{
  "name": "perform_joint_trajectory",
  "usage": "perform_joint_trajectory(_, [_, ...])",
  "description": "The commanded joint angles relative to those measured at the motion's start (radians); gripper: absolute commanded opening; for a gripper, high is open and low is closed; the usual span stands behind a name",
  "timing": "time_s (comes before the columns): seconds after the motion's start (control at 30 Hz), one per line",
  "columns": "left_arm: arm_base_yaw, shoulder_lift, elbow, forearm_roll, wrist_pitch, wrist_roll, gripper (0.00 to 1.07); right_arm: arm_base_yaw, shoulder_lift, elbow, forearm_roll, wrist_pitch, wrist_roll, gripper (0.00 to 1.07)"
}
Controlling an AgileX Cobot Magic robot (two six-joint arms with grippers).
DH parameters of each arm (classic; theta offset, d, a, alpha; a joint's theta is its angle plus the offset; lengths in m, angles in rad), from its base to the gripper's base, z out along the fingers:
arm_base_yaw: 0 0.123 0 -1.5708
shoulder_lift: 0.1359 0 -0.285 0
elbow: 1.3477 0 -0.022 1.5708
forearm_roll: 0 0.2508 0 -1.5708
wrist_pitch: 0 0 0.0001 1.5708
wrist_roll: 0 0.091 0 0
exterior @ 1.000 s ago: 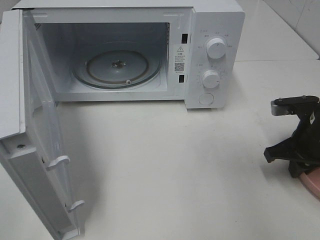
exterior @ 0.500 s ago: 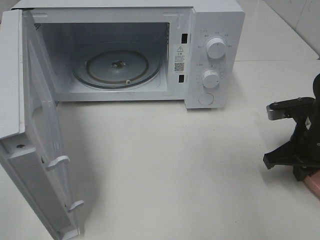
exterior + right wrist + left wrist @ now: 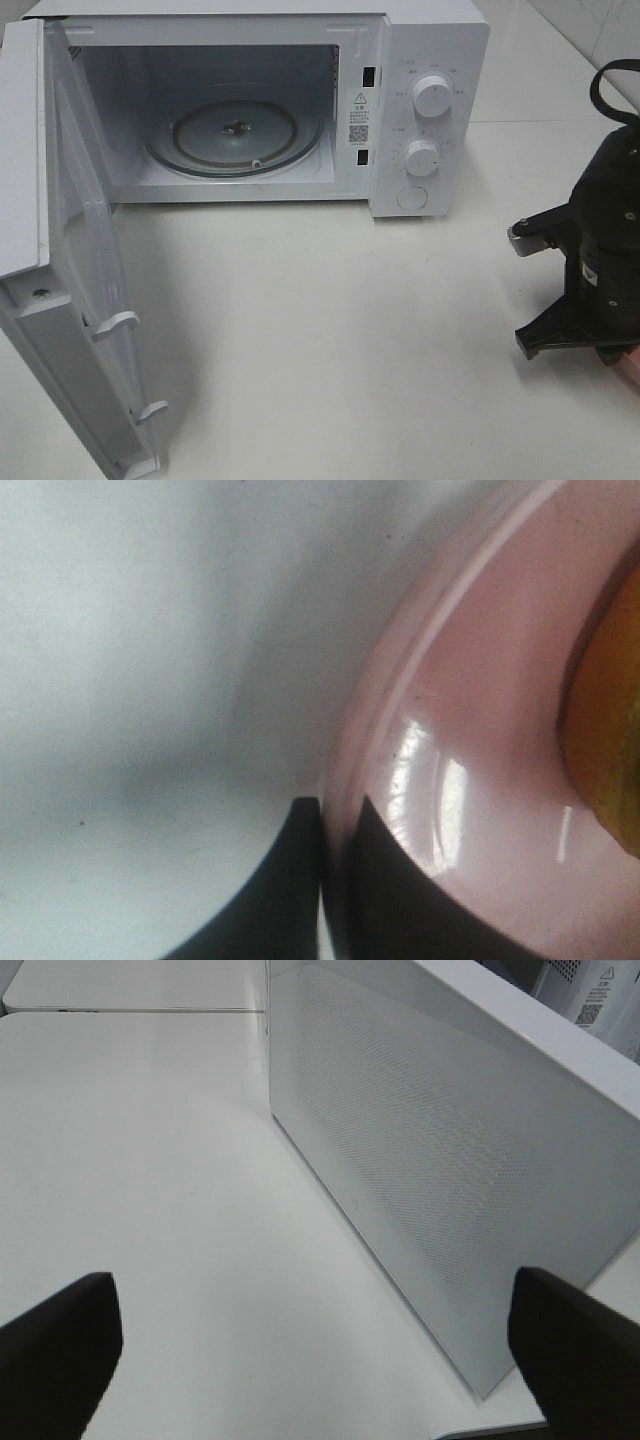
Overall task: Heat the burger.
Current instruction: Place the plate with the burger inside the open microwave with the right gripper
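**Entry: Right gripper closed on plate rim; burger not yet in the oven**

Item 1. Right gripper [image 3: 333,812]. Jaws nearly together, clamped on the rim of the pink plate [image 3: 470,680], one finger outside the rim and one inside. Within the last second the arm pushed further into the high view and covered more of the plate, while the jaws narrowed from part-open to this pinch.

Item 2. Burger [image 3: 612,710]. Only a sliver of golden bun showed, at the edge of the right wrist view. It sat on the pink plate at the right edge of the table [image 3: 330,330], well apart from the oven. In the high view the arm hid it.

Item 3. Microwave [image 3: 430,60]. Door [image 3: 70,300] swung fully open to the left. Glass turntable [image 3: 235,135] bare. No change over the last second.

Item 4. Left gripper [image 3: 320,1360]. Jaws spread wide, holding nothing, facing the outer face of the open door.

Assessment. The grasp appeared newly made, so the plate could probably be lifted and carried to the turntable with the burger riding on it. A one-sided rim pinch might let the plate tilt. The loading, the closing of the door and the setting of the dials all remained to be done.
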Motion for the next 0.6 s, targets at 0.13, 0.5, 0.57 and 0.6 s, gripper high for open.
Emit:
perform_joint_trajectory(0.13, [0.005, -0.018, -0.001, -0.005, 0.001, -0.006, 0.98, 0.056, -0.028, 0.001, -0.082, 0.097, 0.040, 0.00])
perform_joint_trajectory(0.5, [0.005, -0.018, -0.001, -0.005, 0.001, -0.006, 0.98, 0.192, -0.082, 0.043, -0.108, 0.157, 0.074, 0.00])
perform_joint_trajectory(0.57, [0.005, -0.018, -0.001, -0.005, 0.001, -0.006, 0.98, 0.217, -0.111, 0.072, -0.106, 0.162, 0.078, 0.00])
perform_joint_trajectory(0.6, [0.005, -0.018, -0.001, -0.005, 0.001, -0.006, 0.98, 0.250, -0.142, 0.094, -0.106, 0.169, 0.078, 0.00])
